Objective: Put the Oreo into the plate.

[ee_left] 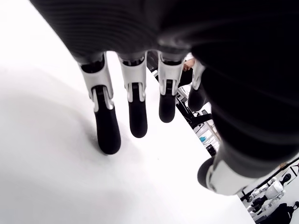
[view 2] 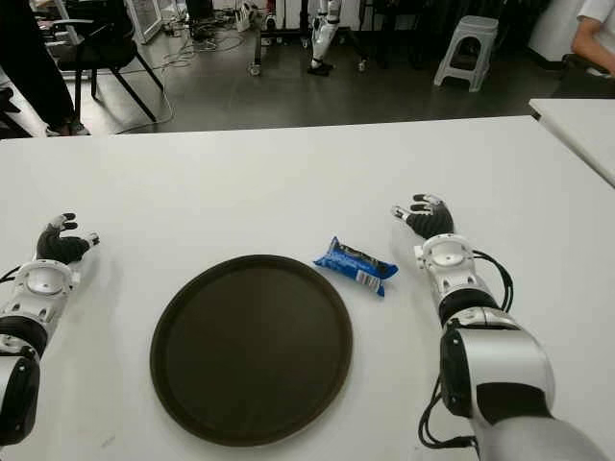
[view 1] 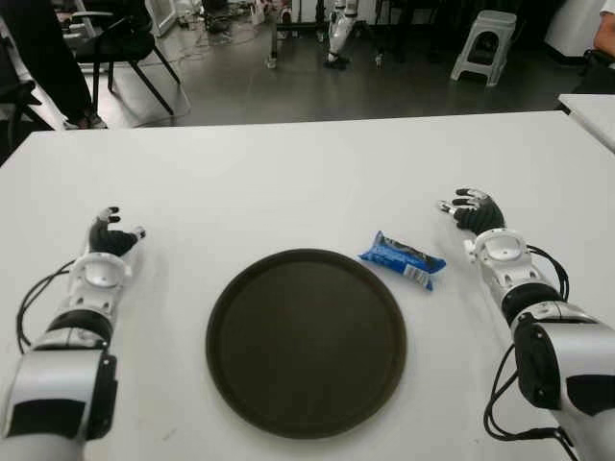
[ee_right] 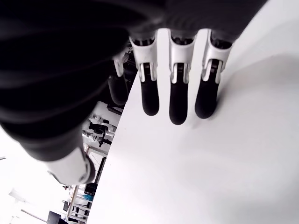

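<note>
Oreo packet (view 1: 403, 259) — blue wrapper, lying flat on the white desk (view 1: 288, 182), just beside the plate's far right rim and not on it. We see a sliver of bare desk between packet and rim, so the two are apart.

Nearest to us, the plate (view 1: 306, 342): round, dark brown, shallow raised rim, nothing on it. It sits toward the desk's near edge, roughly midway between the two arms.

Left hand (view 1: 111, 235): shows well to the left of the plate, toward the desk's left edge. In its wrist view the fingers (ee_left: 106, 130) hang extended and loosely spread over bare white surface, holding nothing.

Right hand (view 1: 473, 210): shows to the right of the packet and slightly farther out — near it but not touching. Its wrist view shows the fingers (ee_right: 178, 102) straight and parted, thumb off to the side, grasping nothing. We cannot tell from either wrist view whether the fingertips actually touch the desk.

The far half of the desk is bare. Off its far right corner we note the corner of a second white table (view 1: 594, 113).

Beyond the far edge, a grey floor with a black chair (view 1: 120, 48) on the left, a grey plastic stool (view 1: 484, 43) on the right, and wheeled equipment legs between them.
</note>
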### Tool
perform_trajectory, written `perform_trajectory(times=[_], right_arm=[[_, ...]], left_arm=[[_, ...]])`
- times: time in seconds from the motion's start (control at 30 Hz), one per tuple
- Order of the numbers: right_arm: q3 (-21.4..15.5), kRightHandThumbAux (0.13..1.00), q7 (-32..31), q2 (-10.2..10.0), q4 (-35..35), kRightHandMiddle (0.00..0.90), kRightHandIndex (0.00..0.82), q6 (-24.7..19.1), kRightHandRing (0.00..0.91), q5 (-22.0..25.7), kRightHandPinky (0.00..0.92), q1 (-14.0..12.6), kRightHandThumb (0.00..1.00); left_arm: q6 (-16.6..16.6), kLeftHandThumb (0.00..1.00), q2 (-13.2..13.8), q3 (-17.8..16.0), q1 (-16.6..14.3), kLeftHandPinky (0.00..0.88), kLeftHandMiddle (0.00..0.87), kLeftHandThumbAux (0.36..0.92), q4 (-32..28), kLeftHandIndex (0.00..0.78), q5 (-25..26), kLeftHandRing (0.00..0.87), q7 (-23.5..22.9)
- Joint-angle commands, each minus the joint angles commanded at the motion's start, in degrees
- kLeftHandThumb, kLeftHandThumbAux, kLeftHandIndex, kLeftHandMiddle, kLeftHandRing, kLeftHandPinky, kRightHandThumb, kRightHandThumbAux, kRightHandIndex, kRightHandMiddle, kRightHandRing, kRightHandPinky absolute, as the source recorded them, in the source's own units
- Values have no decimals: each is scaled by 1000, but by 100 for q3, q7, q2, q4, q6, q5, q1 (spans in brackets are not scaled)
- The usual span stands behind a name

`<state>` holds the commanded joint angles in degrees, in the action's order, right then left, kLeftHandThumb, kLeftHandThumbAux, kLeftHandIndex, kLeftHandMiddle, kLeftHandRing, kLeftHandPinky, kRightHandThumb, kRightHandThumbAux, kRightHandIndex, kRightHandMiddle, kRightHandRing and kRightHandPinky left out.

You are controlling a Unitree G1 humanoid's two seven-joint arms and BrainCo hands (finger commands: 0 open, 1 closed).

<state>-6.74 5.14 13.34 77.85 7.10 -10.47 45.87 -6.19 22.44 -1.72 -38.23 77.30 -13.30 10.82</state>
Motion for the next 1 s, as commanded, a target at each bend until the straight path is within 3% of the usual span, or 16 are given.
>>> perform_trajectory(times=[0.63,1.0], right_arm=[[14,674,-16,2,3,227,183,15,250,-27,299,4,265],[41,683,18,4,5,249,213,4,269,-63,306,-1,300]], left_arm=[[-34,282,-6,-90,-5,231,174,736,-6,74,86,211,-43],[-8,256,-12,-142,-8,214,165,737,-3,70,89,197,-78]])
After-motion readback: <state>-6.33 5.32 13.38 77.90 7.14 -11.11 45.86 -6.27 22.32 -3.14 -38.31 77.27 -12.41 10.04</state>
